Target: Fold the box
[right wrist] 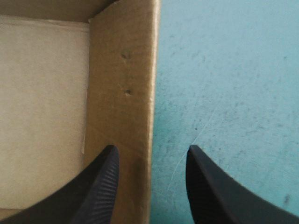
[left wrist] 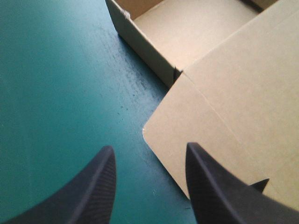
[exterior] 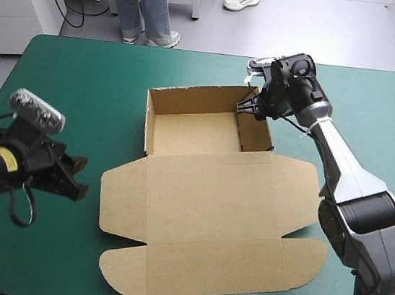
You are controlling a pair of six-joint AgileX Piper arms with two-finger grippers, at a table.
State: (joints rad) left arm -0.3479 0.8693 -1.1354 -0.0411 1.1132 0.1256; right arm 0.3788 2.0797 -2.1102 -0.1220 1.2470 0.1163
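Right gripper (right wrist: 152, 151): fingers apart, straddling the top edge of the right wall of the box (right wrist: 121, 93). One finger is over the tray's inside, the other over the teal-green cover (right wrist: 224, 84) outside; contact with the wall cannot be told.

Left gripper (left wrist: 149, 151): fingers apart and holding nothing, high over the cover by the lid's left flap, one finger above its rounded corner.

The box stands mid-table as an open tray. Its lid lies flat toward the near edge, flaps spread.

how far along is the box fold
Done: the box has its tray walls up. In hand: the right gripper stands open astride the right wall; the left gripper hovers open at the lid edge. Left: the lid, lying flat, flaps unfolded.
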